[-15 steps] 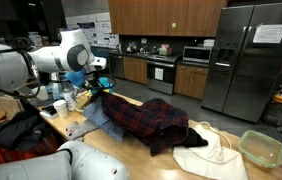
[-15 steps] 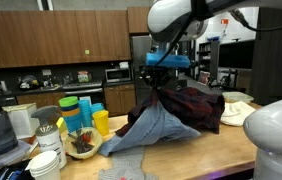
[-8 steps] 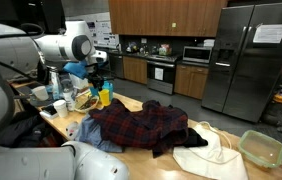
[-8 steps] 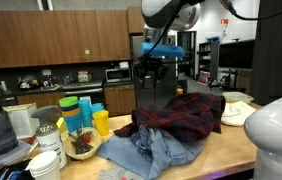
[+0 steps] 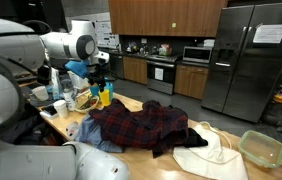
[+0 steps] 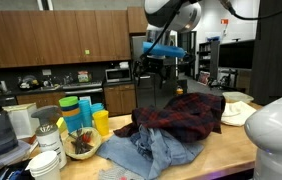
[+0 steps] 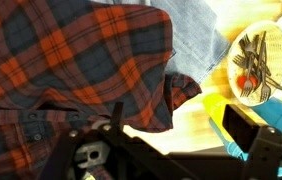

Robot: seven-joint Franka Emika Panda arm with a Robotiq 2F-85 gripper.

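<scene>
One gripper (image 6: 153, 72) hangs in the air above the counter (image 6: 221, 150), its two fingers spread wide with nothing between them. The wrist view shows this most plainly: the gripper (image 7: 171, 128) frames a gap through which cloth, wood and cups are visible. Directly below lies one plaid shirt (image 7: 71, 70) in red and dark checks, crumpled into a loose heap and clear of the fingers. In both exterior views the plaid shirt (image 6: 186, 115) sits near the middle of the counter, and the gripper (image 5: 99, 68) stands well above the end of it that lies nearest the cups. One denim garment (image 6: 159, 150) is bunched up in folds, partly tucked beneath the shirt; in the wrist view the denim garment (image 7: 196, 35) shows as a pale blue patch past the shirt's edge. That makes two garments overlapping in one pile. At the far end of the shirt lies one white cloth (image 5: 216, 155), touching it, and just beyond that stands one clear container (image 5: 261, 148). On the other side of the pile sit one bowl of utensils (image 6: 81, 145) and one yellow cup (image 6: 101, 122), which is part of a small cluster of coloured cups whose exact number I cannot settle. Behind the counter stand one steel fridge (image 5: 246, 65) and one microwave (image 5: 196, 54).
</scene>
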